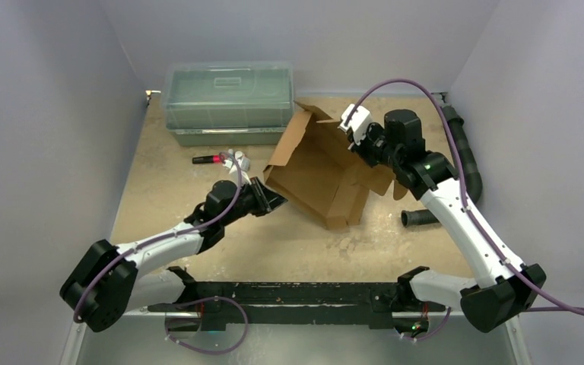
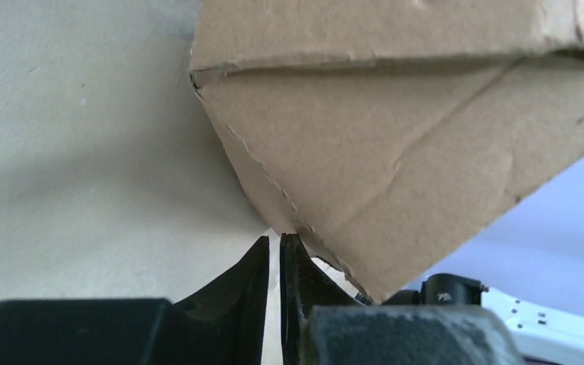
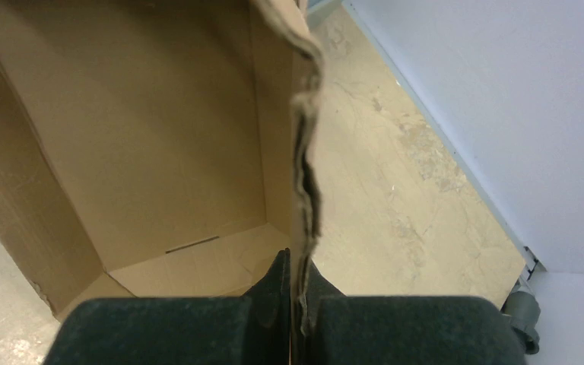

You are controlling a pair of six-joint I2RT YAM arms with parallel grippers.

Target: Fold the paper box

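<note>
Paper box [image 1: 315, 171]: likely light, stiff corrugated cardboard, easily creased; best pinched at wall edges. Right gripper [image 3: 295, 262] clamped on wall edge; left gripper [image 2: 274, 242] nearly closed at corner, hold indiscernible.

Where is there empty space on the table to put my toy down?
The bare table along the left wall, in front of the marker, is free. So is the strip between the paper box and the arm bases. Crowded: back left with the plastic bin, the middle with the box, the right by the black hose.
</note>
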